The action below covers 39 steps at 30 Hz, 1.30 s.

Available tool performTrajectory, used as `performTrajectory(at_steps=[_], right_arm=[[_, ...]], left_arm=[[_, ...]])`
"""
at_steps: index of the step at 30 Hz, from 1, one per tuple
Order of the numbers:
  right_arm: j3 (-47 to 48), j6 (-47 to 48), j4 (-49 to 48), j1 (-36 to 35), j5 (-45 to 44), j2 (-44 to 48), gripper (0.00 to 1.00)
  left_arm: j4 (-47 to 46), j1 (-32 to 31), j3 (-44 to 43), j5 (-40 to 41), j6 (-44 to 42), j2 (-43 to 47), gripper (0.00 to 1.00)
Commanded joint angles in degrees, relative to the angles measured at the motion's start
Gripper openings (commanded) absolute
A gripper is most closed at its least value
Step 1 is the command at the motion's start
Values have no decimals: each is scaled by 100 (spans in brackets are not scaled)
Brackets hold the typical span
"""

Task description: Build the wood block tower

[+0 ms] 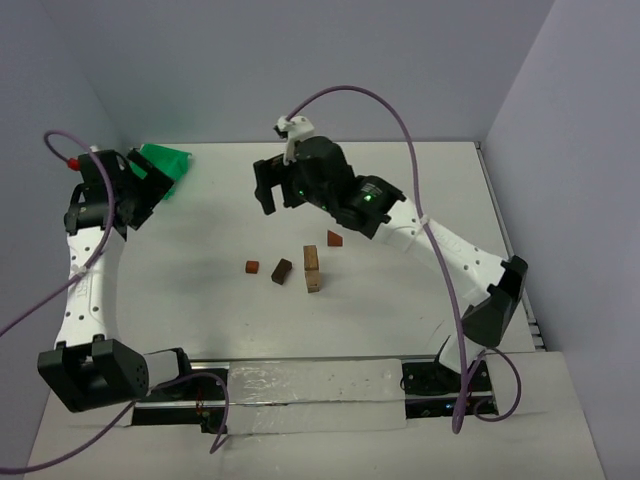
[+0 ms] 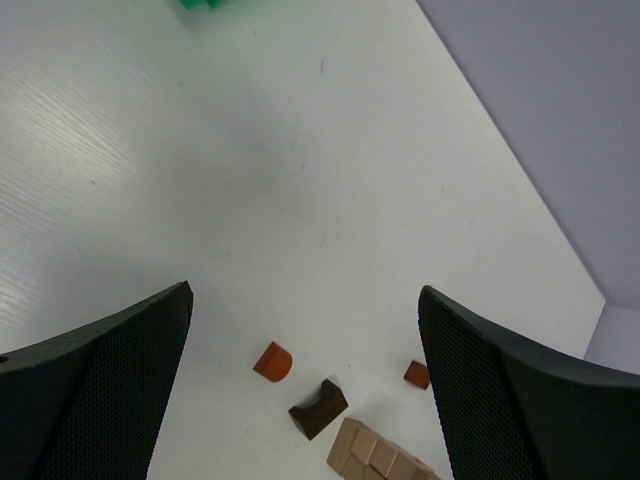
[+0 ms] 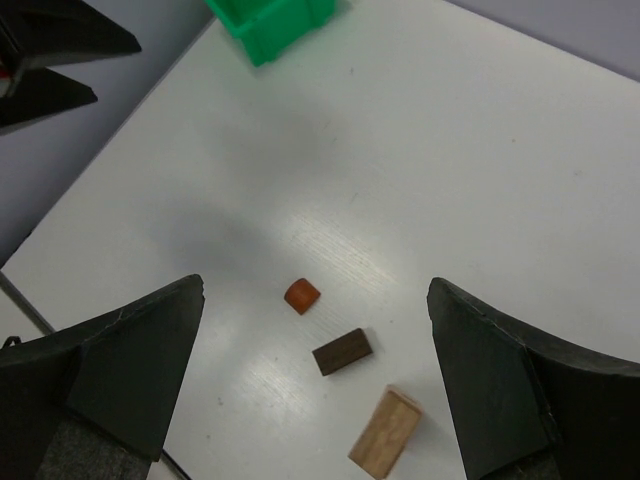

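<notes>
The wood blocks lie mid-table. A small reddish-brown rounded block (image 1: 252, 267) is on the left, with a dark brown block (image 1: 282, 271) next to it. Right of that is a narrow tan stack (image 1: 312, 269); I cannot tell if it stands or lies. A reddish wedge (image 1: 333, 238) sits behind it. My left gripper (image 1: 148, 192) is open and empty at the far left, well away from the blocks. Its view shows the rounded block (image 2: 272, 361), the dark block (image 2: 319, 407) and the tan pieces (image 2: 378, 455). My right gripper (image 1: 272, 186) is open and empty, high behind the blocks. Its view shows the same three (image 3: 302, 295), (image 3: 342, 351), (image 3: 385, 431).
A green plastic bin (image 1: 166, 164) stands at the back left beside the left gripper, and shows in the right wrist view (image 3: 272, 22). Grey walls close the table at the back and both sides. The arm bases and a rail run along the near edge (image 1: 310, 385).
</notes>
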State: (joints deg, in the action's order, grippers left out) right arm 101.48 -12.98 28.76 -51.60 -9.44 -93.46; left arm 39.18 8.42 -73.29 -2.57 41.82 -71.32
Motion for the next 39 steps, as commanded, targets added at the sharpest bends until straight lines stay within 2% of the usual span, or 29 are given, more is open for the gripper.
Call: performTrajectory(at_steps=[1, 5, 10, 17, 33, 39], right_arm=[[548, -651, 94, -306, -717, -487, 99], [770, -1376, 465, -423, -664, -1109, 96], [911, -1764, 684, -567, -868, -1696, 95], [1140, -2452, 965, -748, -1217, -2402, 87], [1214, -3203, 1196, -869, -1282, -3242, 88], [1427, -3325, 1252, -851, -1119, -3582, 83]], left_arm=[[-191, 553, 201, -366, 72, 416, 99], [-254, 695, 298, -401, -70, 581, 99], [-205, 722, 429, -511, -328, 755, 99], [-245, 740, 848, -560, -386, 1181, 99], [-341, 758, 1393, -642, -207, 1683, 99], [-376, 772, 1485, -692, -169, 1692, 99]])
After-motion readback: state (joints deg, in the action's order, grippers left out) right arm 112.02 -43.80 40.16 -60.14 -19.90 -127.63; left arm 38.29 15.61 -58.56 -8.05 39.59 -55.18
